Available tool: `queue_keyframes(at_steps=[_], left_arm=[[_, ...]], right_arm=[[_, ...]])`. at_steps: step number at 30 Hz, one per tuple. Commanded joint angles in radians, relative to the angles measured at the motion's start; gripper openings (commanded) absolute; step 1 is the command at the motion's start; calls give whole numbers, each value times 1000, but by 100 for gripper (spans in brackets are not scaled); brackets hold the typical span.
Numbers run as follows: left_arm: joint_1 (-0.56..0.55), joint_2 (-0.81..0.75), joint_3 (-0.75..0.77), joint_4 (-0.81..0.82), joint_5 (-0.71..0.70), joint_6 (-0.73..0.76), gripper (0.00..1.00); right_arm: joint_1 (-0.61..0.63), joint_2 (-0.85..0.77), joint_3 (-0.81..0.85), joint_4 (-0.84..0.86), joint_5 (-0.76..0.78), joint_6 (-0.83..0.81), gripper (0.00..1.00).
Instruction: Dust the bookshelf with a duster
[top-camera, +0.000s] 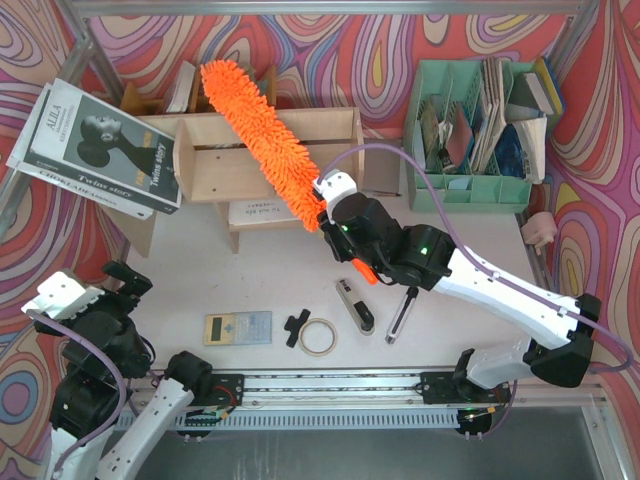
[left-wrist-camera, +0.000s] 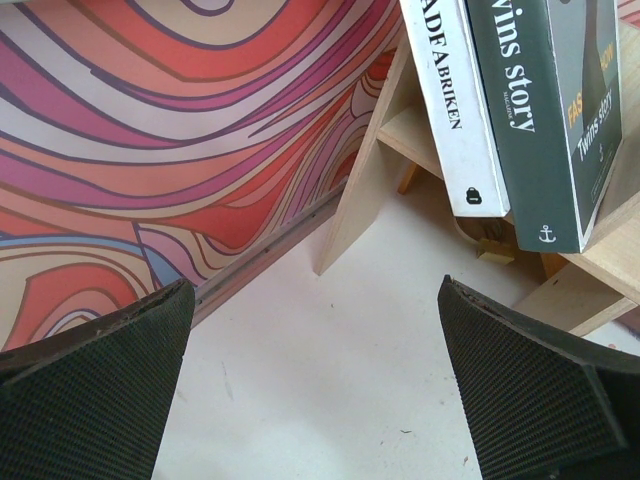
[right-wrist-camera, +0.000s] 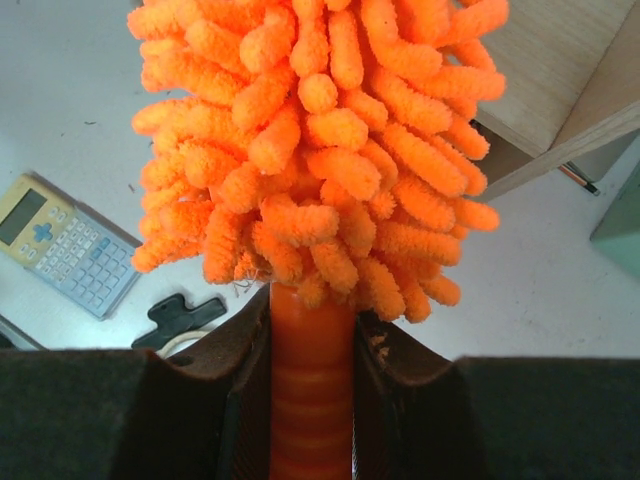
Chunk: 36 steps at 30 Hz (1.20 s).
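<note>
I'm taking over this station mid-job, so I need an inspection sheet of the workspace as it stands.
Surface: white table, no spills seen.
Job's things: duster slants across the top of the bookshelf; contact unclear.
Clutter: calculator, tape roll, black clip and two pen-like tools on the near table; books at the shelf's left end; green file organizer stuffed with papers, far right.
Grippers: left gripper open, empty; right gripper shut on the duster's handle.
Cables: purple cable loops over the right arm; no snag seen.
Surroundings: swirl-patterned walls.
</note>
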Motion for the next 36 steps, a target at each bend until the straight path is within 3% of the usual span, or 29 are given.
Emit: queue_keyframes(at_steps=[1, 17, 25, 36], left_arm=[[4, -4, -6, 11, 2, 14, 98], [4, -5, -4, 10, 3, 12, 98], [3, -2, -4, 10, 6, 11, 98], [5, -4, -4, 10, 9, 11, 98]], right_arm=[[1, -32, 6, 12, 83, 22, 0], [-8, -154, 8, -204, 368, 58, 0], [-64, -211, -6, -326, 452, 218, 0], [-176, -252, -147, -216, 245, 233, 0]])
